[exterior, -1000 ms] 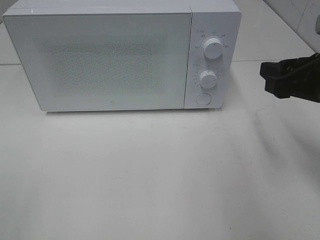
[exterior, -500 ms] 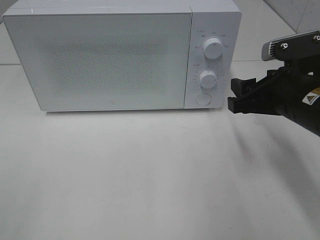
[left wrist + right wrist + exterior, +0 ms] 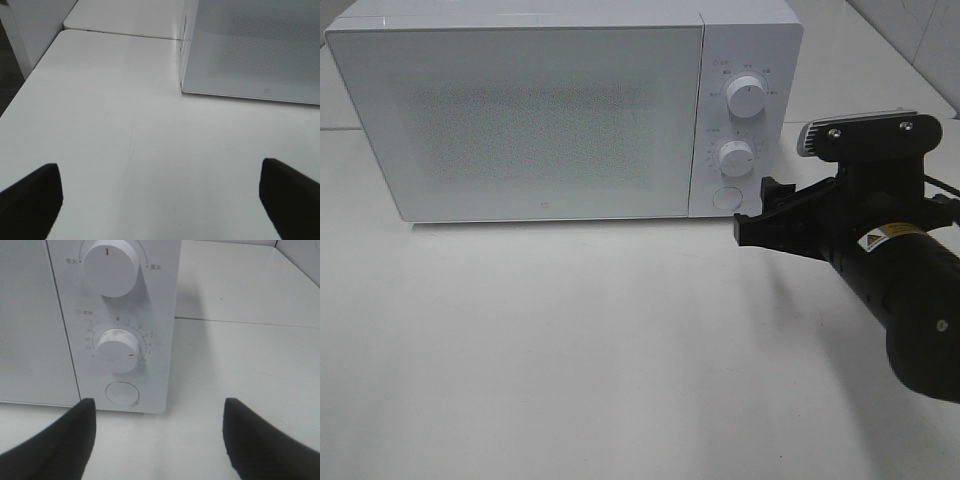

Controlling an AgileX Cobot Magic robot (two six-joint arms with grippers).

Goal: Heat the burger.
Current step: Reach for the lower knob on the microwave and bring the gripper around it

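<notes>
The burger is out of view. A white microwave (image 3: 540,120) stands at the back of the table with its door shut. My right gripper (image 3: 760,210) hovers just right of and in front of the control panel, close to the round door button (image 3: 726,197). In the right wrist view that gripper (image 3: 160,425) is open with nothing between its dark fingers (image 3: 65,435), facing the button (image 3: 122,393) and the lower knob (image 3: 118,350). My left gripper (image 3: 160,195) is open and empty over the table (image 3: 100,125), near the microwave's left corner (image 3: 182,75). It does not show in the exterior high view.
The control panel carries an upper knob (image 3: 747,97) and a lower knob (image 3: 736,157). White tabletop (image 3: 570,340) stretches in front of the microwave. A second white surface (image 3: 125,17) adjoins the table behind the microwave's left side.
My right arm has come in from the right edge, moving left and forward until its fingers are beside the microwave's control panel. The microwave has not moved.
</notes>
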